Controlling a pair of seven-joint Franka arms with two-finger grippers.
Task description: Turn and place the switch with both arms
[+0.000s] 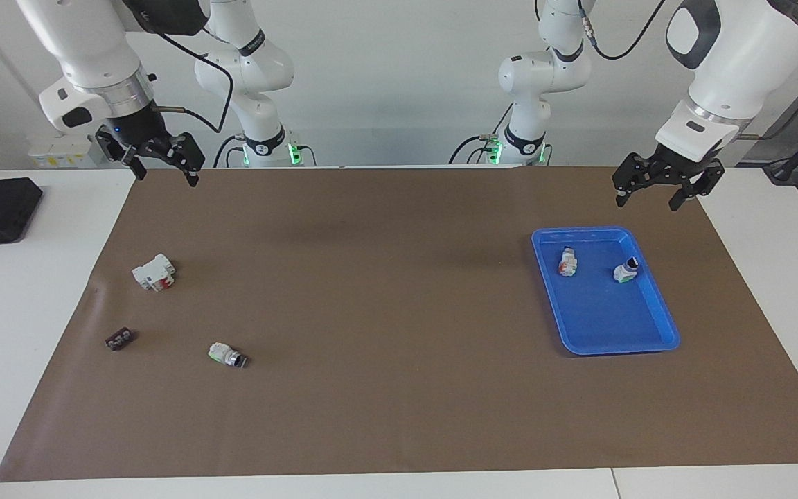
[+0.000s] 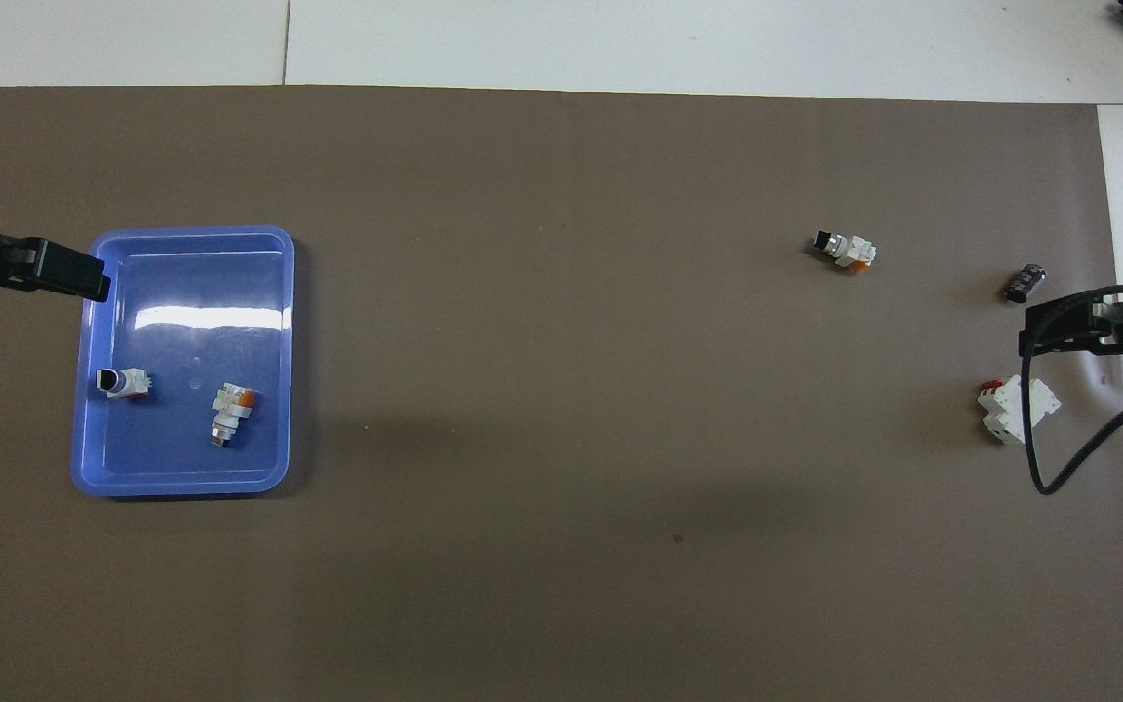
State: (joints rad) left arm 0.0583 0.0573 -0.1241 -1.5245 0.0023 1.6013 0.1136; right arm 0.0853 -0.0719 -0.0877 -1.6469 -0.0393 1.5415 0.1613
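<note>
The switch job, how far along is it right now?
Two small switches already lie in the blue tray. Nothing is in hand: the left gripper hangs open near the tray and the right gripper open at its own end. One switch lies on the mat, not yet picked up, turned or placed.

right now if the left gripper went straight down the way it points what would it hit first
Probably the blue tray. The left gripper, open, hangs high above the tray; depth is unclear, so it might clip its rim.
</note>
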